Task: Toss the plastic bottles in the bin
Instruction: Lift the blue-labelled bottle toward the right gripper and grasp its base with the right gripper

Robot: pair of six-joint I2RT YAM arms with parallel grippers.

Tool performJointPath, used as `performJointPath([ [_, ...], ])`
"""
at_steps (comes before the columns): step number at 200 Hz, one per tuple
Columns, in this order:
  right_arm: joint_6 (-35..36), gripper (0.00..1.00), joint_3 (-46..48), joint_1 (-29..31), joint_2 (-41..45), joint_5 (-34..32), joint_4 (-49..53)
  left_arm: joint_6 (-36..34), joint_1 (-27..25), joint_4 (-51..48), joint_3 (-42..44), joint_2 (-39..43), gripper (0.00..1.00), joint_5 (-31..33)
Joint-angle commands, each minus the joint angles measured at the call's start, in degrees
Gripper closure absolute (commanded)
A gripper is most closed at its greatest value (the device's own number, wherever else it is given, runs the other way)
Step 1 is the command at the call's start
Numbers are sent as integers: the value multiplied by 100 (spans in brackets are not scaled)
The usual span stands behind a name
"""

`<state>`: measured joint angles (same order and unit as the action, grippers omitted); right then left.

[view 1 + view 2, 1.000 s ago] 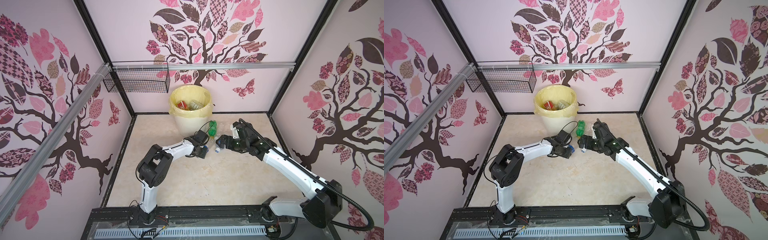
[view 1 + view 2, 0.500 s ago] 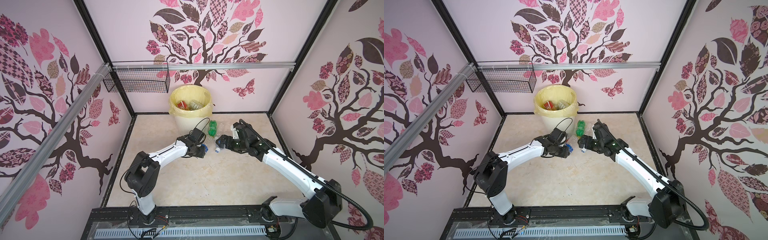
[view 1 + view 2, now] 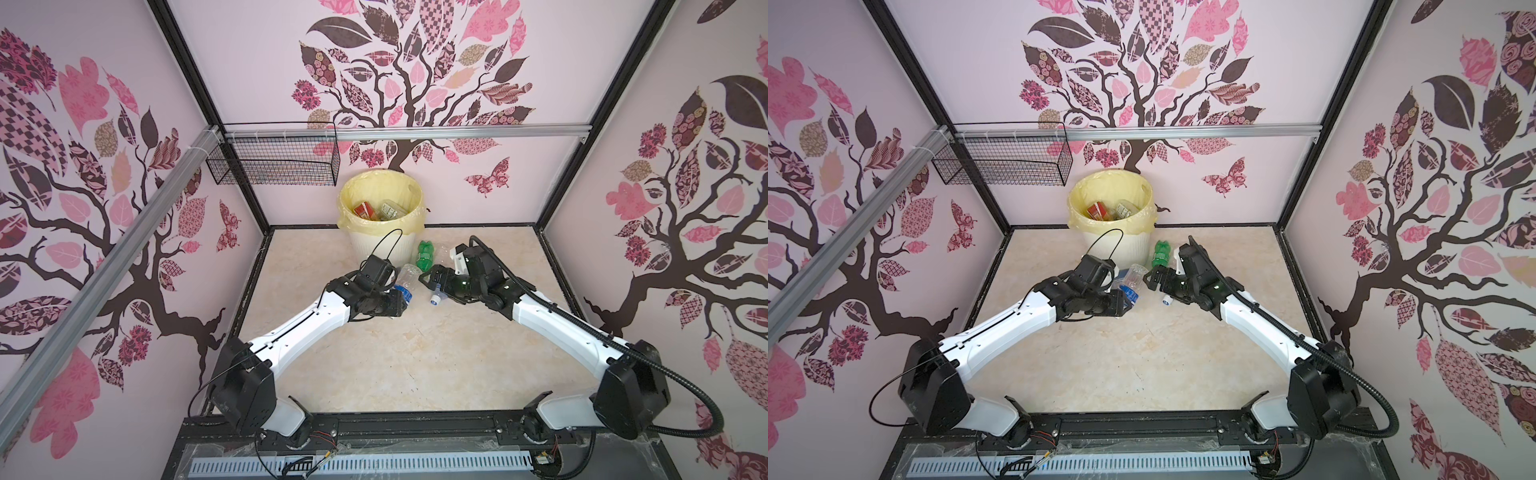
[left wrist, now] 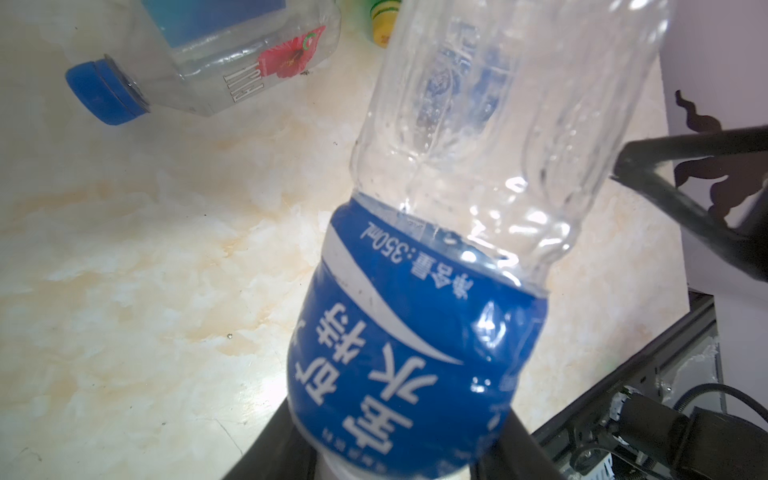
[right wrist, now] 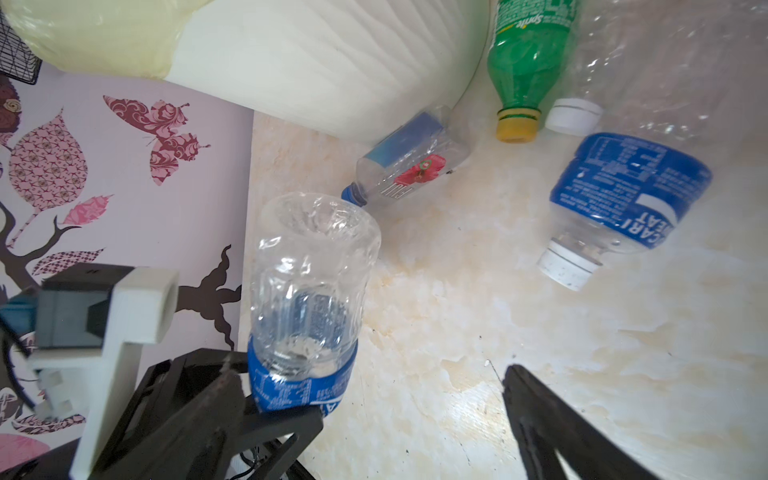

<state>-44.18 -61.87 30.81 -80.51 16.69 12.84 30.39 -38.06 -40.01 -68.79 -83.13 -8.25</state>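
My left gripper is shut on the blue-labelled end of a clear plastic bottle. The bottle's base tilts up toward the bin. My right gripper stands open just right of it, over a white-capped, blue-labelled bottle. A green bottle lies beside the bin. A clear bottle with a red flower label lies at the bin's foot.
A black wire basket hangs on the back rail, left of the bin. Another clear white-capped bottle lies next to the green one. Packets lie inside the bin. The cell walls close in the floor on three sides.
My left arm has stretched out, its elbow swinging down and to the left, while its gripper has lifted the bottle. The right arm has hardly moved.
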Motion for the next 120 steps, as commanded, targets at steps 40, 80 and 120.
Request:
performJointPath([
  [40,-364,0,-568,384,-521,282,-599,67,36,-369,186,730,59,-155],
  [80,-421,5,-802,636,-741,444,-806,62,36,-461,233,935,59,-177],
  [120,-492,16,-919,677,-979,567,-874,123,36,-355,324,1067,59,-52],
])
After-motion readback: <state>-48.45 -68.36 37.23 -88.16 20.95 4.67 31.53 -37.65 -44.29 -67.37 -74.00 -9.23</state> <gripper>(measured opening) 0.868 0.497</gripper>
